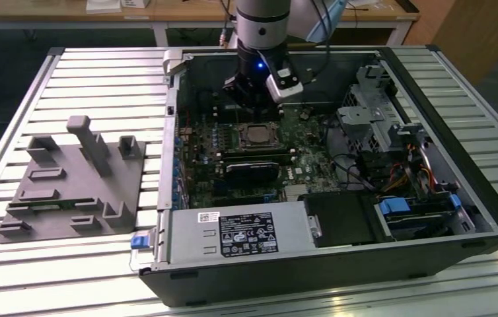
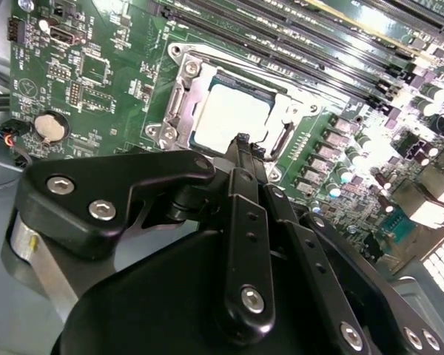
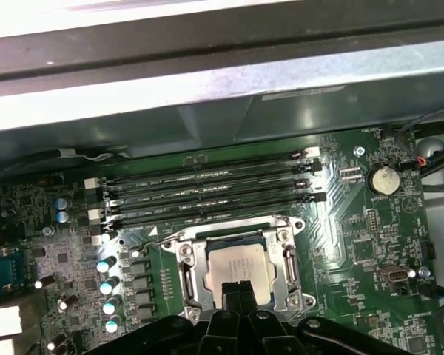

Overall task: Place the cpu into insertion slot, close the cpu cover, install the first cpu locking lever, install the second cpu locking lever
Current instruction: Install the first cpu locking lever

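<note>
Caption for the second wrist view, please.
Gripper tip at the edge of the cover, cpu seated inside.

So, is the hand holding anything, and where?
Nothing held, as far as shows. The hand is shut, tips together over the edge of the cpu, which sits in the insertion slot.

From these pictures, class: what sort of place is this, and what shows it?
Probably a robotics lab or workshop: an open black computer case on a slatted aluminium table, a grey moulded parts fixture beside it, a wooden workbench behind.
</note>
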